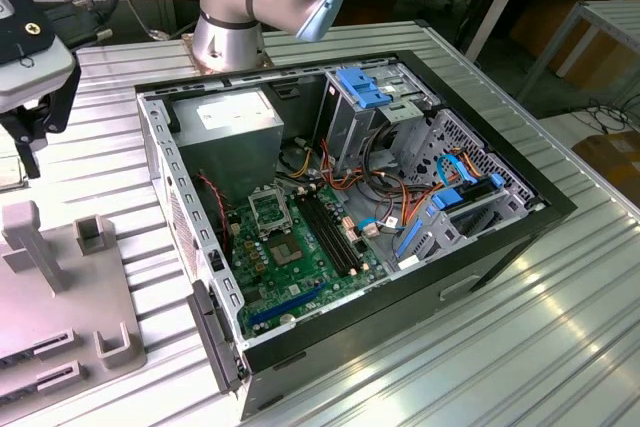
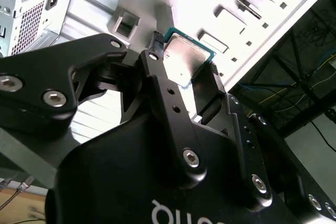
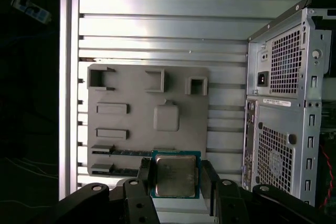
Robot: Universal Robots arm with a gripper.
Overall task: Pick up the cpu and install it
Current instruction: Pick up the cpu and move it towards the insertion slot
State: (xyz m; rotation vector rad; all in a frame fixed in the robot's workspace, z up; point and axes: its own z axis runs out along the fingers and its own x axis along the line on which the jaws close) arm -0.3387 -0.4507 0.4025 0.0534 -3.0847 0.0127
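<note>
First wrist view: the cpu point(image 3: 175, 176) is seen gripped by two opposite edges, its silver-grey top turned to the camera and its green border showing. The gripper point(image 3: 176, 183) is clamped on it, the jaws drawn in to the chip's width. The chip is held over one edge of the grey fixture plate point(image 3: 131, 129), which is laid on the ribbed aluminium table point(image 3: 157, 24). The computer case point(image 3: 283, 129) is stood just beside the plate. In the exterior view the gripper is found at the exterior view's left, well apart from the silver socket frame point(image 1: 270, 209) on the green motherboard point(image 1: 300, 262) inside the opened case.
</note>
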